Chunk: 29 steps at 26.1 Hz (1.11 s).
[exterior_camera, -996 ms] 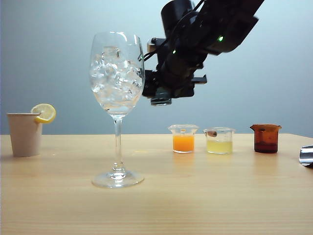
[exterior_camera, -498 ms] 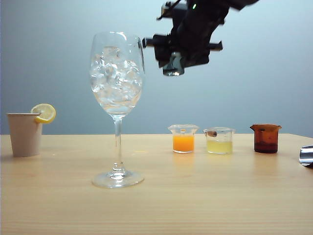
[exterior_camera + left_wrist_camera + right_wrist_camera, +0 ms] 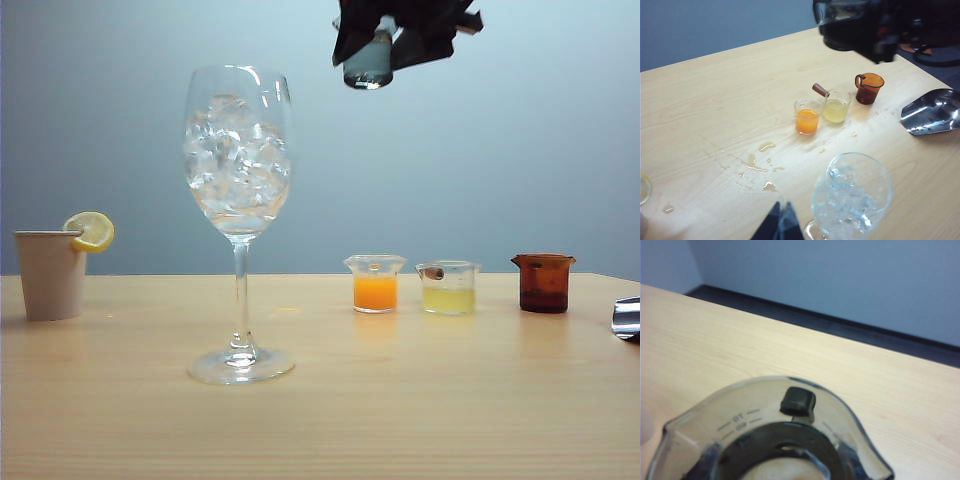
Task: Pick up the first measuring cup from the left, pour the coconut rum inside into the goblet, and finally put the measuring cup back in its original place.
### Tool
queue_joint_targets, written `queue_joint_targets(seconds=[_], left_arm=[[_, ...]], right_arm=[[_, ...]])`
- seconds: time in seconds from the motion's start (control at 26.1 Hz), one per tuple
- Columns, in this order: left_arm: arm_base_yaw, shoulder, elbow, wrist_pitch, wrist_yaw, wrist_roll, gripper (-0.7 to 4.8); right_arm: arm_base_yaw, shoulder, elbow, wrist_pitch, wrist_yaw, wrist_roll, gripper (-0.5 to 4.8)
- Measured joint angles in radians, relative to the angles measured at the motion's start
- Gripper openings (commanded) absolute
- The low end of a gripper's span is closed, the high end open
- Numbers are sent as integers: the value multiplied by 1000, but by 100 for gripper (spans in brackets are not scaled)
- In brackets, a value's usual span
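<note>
I've got the right gripper (image 3: 385,35) closed on the first measuring cup (image 3: 368,66), held high in the air, up and to the right of the goblet (image 3: 238,150). The goblet stands near the bench's (image 3: 420,400) front edge, its bowl full of ice. Orange cup (image 3: 375,283), pale yellow cup (image 3: 448,287) and amber-brown cup (image 3: 543,282) stand in a row mid-bench. Spilled drops (image 3: 754,162) on the bench. Left gripper (image 3: 780,227): only fingertips visible beside the goblet, closed and empty.
</note>
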Motion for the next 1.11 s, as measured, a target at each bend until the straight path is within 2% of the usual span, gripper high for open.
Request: queue_joint_targets(seconds=[0.15, 0.34, 0.61, 1.11], left_arm=[[0, 0, 0, 0, 0, 0, -6], [0, 0, 0, 1, 0, 0, -6], [0, 0, 0, 2, 0, 0, -6], [0, 0, 0, 4, 1, 0, -6]], right_arm=[[-1, -60, -33, -39, -21, -3, 145], [-7, -158, -93, -71, -89, -4, 144], [1, -183, -101, -113, -198, -3, 145], [99, -180, -101, -153, -216, -56, 145]])
